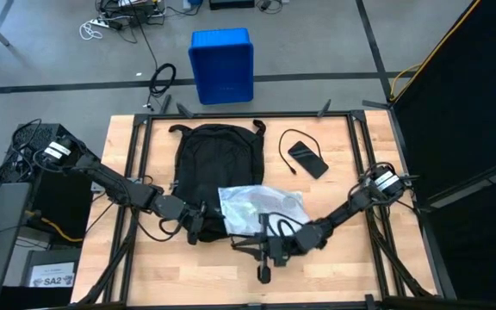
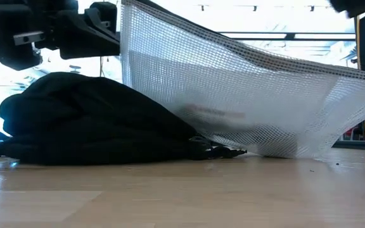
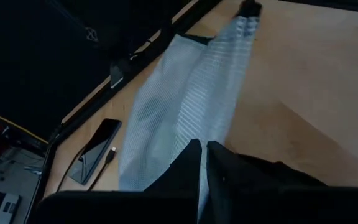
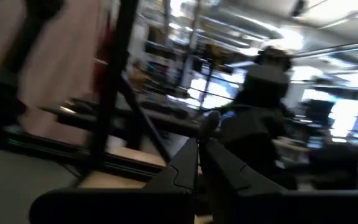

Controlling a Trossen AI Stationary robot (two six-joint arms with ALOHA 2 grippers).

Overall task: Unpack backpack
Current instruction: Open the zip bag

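Backpack (image 1: 216, 176) centre frame on counter (image 1: 360, 258). Left gripper (image 1: 198, 222) clenched at pack's lower edge, pinching mesh pouch (image 1: 261, 207). Right gripper (image 1: 269, 251) clenched, hold on pouch unclear. Risk: pouch snagging, dragging pack.

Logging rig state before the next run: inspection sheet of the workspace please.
Surface: wooden table inside a black frame.
Job's things: black backpack lying flat; white mesh pouch at its near end, lifted off the table on one side in the low view.
Clutter: dark phone-like device to the backpack's right.
End effectors: left end effector shut, at the backpack's near-left corner; right end effector shut, near the front edge below the pouch. The left one holds the pouch; whether the right one does cannot be told.
Cables: thin black cord at the device; loose cables on the floor.
Surroundings: blue bin on the floor beyond the table.
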